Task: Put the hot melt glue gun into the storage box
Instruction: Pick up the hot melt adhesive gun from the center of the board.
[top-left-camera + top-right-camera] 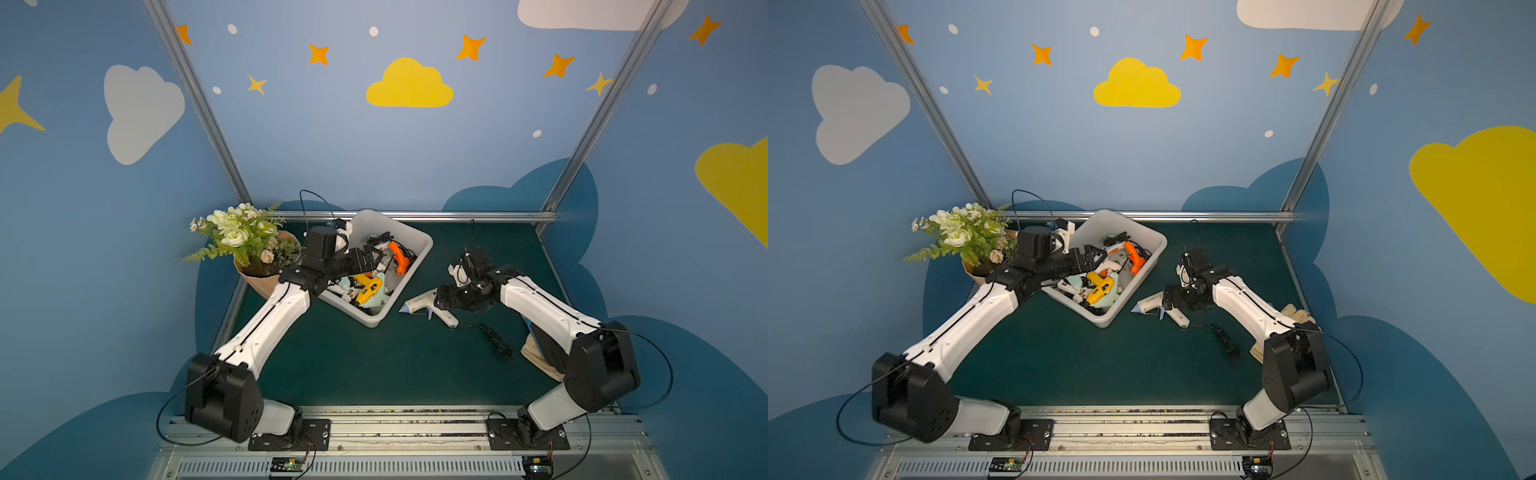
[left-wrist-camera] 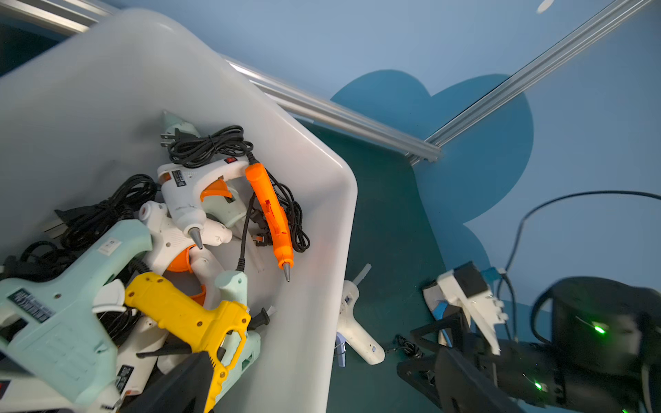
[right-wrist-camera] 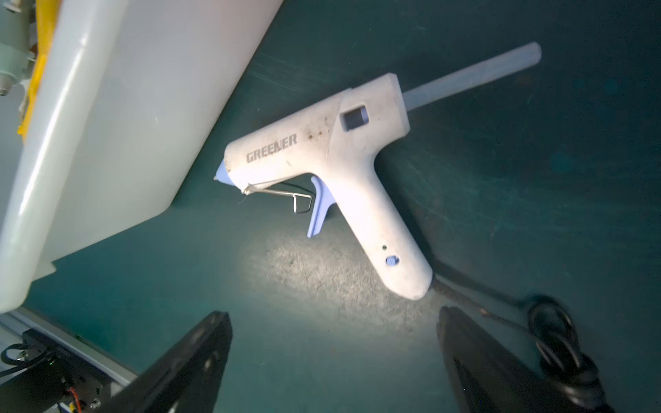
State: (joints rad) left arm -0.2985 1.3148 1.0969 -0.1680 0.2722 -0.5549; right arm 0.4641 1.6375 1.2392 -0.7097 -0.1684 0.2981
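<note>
White glue gun [image 3: 322, 143] beside storage box [image 3: 143, 107]; right gripper [image 3: 331, 313] above it, left gripper [image 1: 370, 261] over box, both with jaws wide apart, empty.

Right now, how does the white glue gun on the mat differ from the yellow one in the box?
Colour: the white glue gun has a pale blue trigger and nozzle; the yellow glue gun has a yellow body.
Place: the white glue gun lies alone on the green mat beside the storage box; the yellow glue gun lies inside it, piled with other glue guns.
Shared: both are pistol-shaped and lie on their sides.
</note>
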